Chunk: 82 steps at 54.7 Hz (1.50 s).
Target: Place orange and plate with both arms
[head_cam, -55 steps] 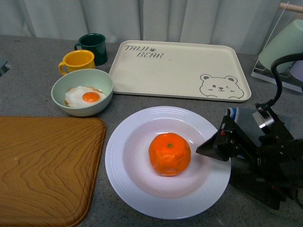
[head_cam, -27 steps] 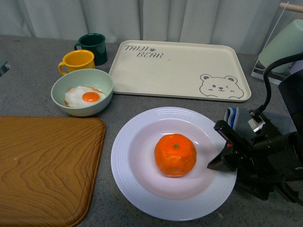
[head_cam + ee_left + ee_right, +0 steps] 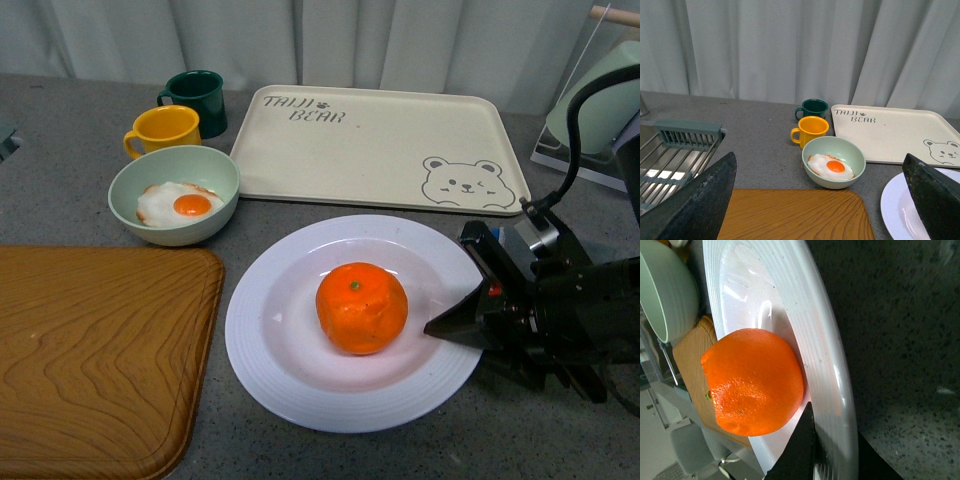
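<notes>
The white plate sits in the middle of the grey counter with the orange lying in its well. My right gripper is shut on the plate's right rim, one black finger over the rim and one under it. In the right wrist view the plate runs between the jaws of my right gripper, and the orange is just beyond the inner finger. My left gripper is open above the wooden board, holding nothing. An edge of the plate shows beside one of its fingers.
A cream bear tray lies behind the plate. A pale green bowl with a fried egg, a yellow mug and a dark green mug stand at back left. A wooden board fills the front left. A sink rack is further left.
The plate with the orange has shifted a little toward the tray, and its right rim sits higher. My right gripper has moved with it on the rim.
</notes>
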{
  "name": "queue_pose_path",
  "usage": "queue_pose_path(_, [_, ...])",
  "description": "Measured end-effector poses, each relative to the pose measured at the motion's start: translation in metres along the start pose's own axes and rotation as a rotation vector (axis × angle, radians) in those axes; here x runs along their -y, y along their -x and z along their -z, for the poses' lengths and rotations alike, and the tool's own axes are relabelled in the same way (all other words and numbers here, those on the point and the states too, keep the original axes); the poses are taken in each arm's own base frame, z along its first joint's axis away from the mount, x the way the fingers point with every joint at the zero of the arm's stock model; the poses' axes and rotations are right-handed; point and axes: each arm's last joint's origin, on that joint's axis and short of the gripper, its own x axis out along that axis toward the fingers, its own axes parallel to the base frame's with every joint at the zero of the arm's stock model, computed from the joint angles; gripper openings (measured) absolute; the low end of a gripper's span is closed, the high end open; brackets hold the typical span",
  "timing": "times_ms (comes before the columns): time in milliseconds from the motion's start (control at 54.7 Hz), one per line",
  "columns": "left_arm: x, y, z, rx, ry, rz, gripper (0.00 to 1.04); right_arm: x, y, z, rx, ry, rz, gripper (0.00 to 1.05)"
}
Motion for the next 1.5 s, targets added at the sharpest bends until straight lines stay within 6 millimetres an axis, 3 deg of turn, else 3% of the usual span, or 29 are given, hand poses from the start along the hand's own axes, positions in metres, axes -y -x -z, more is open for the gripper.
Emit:
queue_pose_path(201, [0.000, 0.000, 0.000, 0.000, 0.000, 0.000, 0.98, -0.005, 0.006, -0.006, 0.067, 0.000, -0.085, 0.04])
queue_pose_path(457, [0.000, 0.000, 0.000, 0.000, 0.000, 0.000, 0.98, -0.029, 0.008, -0.036, 0.161, -0.038, -0.187, 0.04])
queue_pose_path(1006, [0.000, 0.000, 0.000, 0.000, 0.000, 0.000, 0.98, -0.085, -0.085, -0.108, 0.195, -0.189, -0.135, 0.04])
queue_pose_path(1280, [0.000, 0.000, 0.000, 0.000, 0.000, 0.000, 0.98, -0.099, -0.096, -0.124, 0.249, -0.133, -0.042, 0.04])
queue_pose_path(1500, [0.000, 0.000, 0.000, 0.000, 0.000, 0.000, 0.98, -0.089, -0.095, -0.125, 0.322, -0.022, 0.056, 0.39])
